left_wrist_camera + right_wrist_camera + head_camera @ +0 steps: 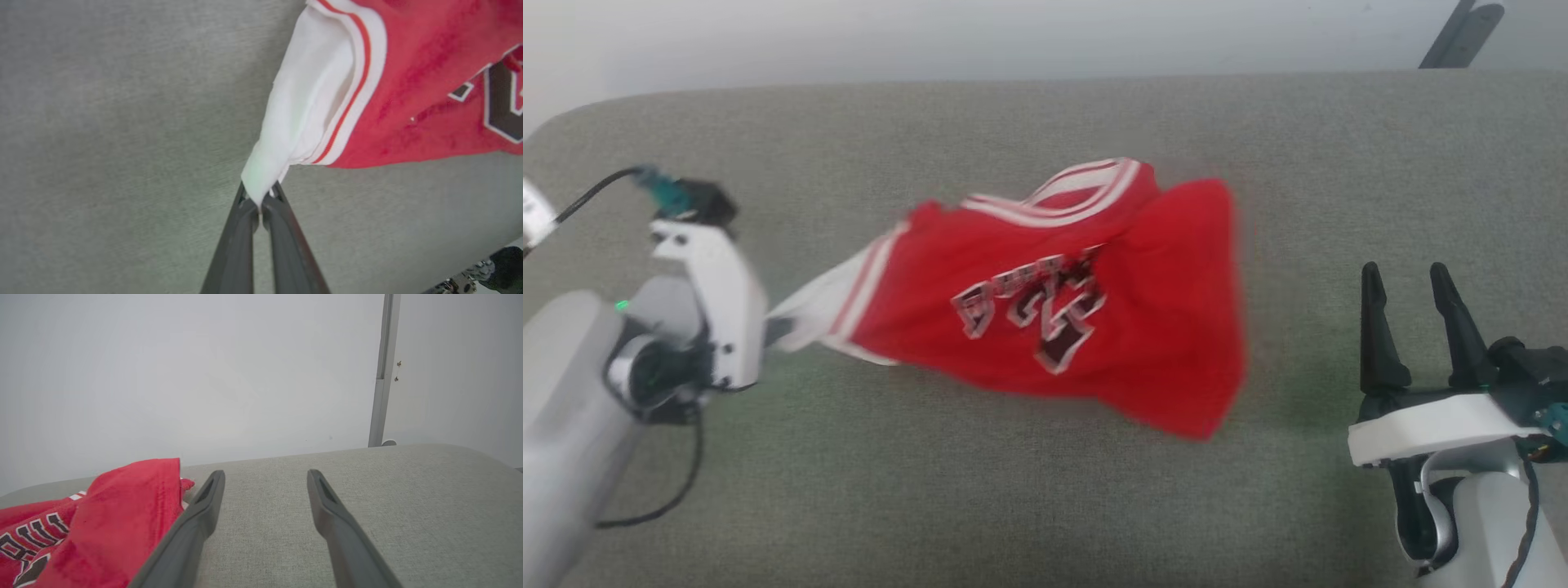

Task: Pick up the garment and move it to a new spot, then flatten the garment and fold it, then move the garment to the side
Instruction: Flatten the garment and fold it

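grey padded surface (1045,490): garment (1143,327) lies bunched about mid-surface, a bit right of centre, with 1 end drawn out toward the left arm.

handling, my guess: light, soft, fully limp. it will drape and fold on itself wherever it isn't held. the cloth doesn't look slippery or fragile. 1 pinch point just drags it like a rope. for flattening i'd want 2 holds well apart, both shoulders or both hem corners. edges and trim are the easy places to pinch.

looks: red jersey body, creased, right part folded over itself. blurred in the head view.

right gripper (1413,282): fingers spread wide, holding nothing, near the garment's right edge but apart from it.

left gripper (259,196): fingers pressed together, pinching the tip of the short white sleeve (302,102). cloth runs taut from there to the body.

print (1033,306): dark, white outline, 23 under lettering, right way up from the head.

neck trim (1078,192): red-and-white stripes, far side.
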